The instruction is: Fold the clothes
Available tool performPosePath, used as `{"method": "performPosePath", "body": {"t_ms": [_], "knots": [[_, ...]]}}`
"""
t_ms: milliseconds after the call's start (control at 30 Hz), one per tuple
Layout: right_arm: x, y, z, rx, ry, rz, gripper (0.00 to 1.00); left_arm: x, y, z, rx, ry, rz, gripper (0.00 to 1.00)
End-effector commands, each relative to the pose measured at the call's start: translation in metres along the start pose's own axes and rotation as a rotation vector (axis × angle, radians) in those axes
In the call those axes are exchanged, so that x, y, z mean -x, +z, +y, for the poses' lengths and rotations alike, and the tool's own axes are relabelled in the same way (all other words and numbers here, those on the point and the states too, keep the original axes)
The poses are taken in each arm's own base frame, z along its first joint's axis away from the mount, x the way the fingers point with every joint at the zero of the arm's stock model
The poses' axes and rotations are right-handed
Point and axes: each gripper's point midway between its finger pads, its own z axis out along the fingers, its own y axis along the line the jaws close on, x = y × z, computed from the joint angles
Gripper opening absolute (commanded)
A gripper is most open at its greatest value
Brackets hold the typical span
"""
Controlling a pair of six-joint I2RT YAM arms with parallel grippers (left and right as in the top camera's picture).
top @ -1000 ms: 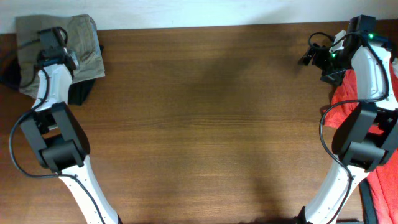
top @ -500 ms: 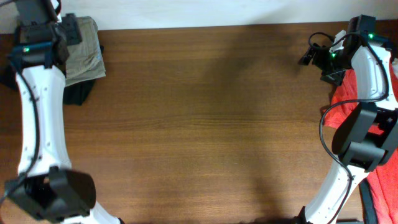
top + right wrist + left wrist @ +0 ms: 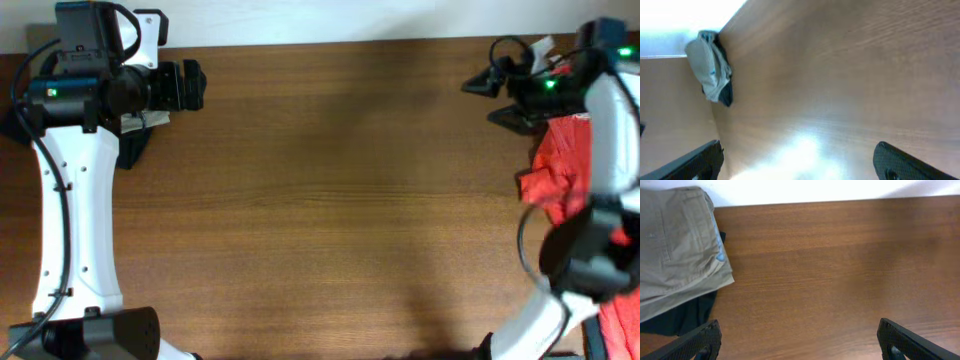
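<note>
The khaki shorts [image 3: 675,245] lie folded at the table's far left corner, on top of a black garment [image 3: 682,320]. In the overhead view my left arm hides most of the shorts; an edge of them and the black garment [image 3: 128,152] show beside it. My left gripper [image 3: 186,85] hangs open to the right of the pile, apart from it and holding nothing; its fingers [image 3: 700,340] frame bare wood. The red T-shirt [image 3: 555,165] lies crumpled at the right edge. My right gripper [image 3: 483,102] is open and empty, left of the T-shirt. The right wrist view shows the shorts [image 3: 710,62] far off.
The wooden table [image 3: 330,200] spreads between the two arms. More red cloth [image 3: 620,320] hangs at the lower right, past the right arm's base. A pale wall runs along the table's far edge.
My left gripper has let go of the folded shorts, opened wide, and swung up and to the right off the pile. The right arm has shifted slightly left over the table.
</note>
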Motion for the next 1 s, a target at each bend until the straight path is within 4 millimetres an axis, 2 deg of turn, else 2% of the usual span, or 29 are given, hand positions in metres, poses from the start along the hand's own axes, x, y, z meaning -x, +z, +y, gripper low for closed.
{"method": "performPosePath", "body": {"t_ms": [0,33,67,200,267,333,433,600,700,767,900,967], "knots": [[-0.042,-0.067,0.059,-0.137,-0.207,-0.123,0.99,0.001,-0.010,-0.005,-0.019,0.001,-0.017,0.99],[-0.058,-0.077,0.071,-0.167,-0.243,-0.133,0.99,0.001,-0.010,-0.005,-0.019,0.001,-0.017,0.99],[-0.082,-0.087,0.092,-0.190,-0.306,-0.142,0.99,0.001,-0.010,-0.005,-0.019,0.001,-0.017,0.99],[-0.170,-0.096,0.157,-0.100,-0.519,-0.071,0.99,0.001,-0.010,-0.005,-0.019,0.001,-0.017,0.99],[-0.192,-0.097,0.174,-0.059,-0.592,-0.051,0.99,0.001,-0.010,-0.005,-0.019,0.001,-0.017,0.99],[-0.202,-0.095,0.177,-0.050,-0.608,-0.023,0.99,0.001,-0.010,-0.005,-0.019,0.001,-0.017,0.99],[-0.200,-0.095,0.158,-0.154,-0.588,-0.016,0.99,0.001,-0.010,-0.005,-0.019,0.001,-0.017,0.99],[-0.195,-0.090,0.138,-0.249,-0.572,-0.006,0.99,0.001,-0.010,-0.005,-0.019,0.001,-0.017,0.99],[-0.180,-0.069,0.130,-0.255,-0.668,-0.043,0.99,0.001,-0.010,-0.005,-0.019,0.001,-0.017,0.99],[-0.181,-0.057,0.119,-0.246,-0.693,-0.070,0.99,0.001,-0.010,-0.005,-0.019,0.001,-0.017,0.99],[-0.196,-0.024,0.079,-0.205,-0.764,-0.190,0.99,0.001,-0.010,-0.005,-0.019,0.001,-0.017,0.99],[-0.205,-0.006,0.047,-0.178,-0.802,-0.311,0.99,0.001,-0.010,-0.005,-0.019,0.001,-0.017,0.99]]}}
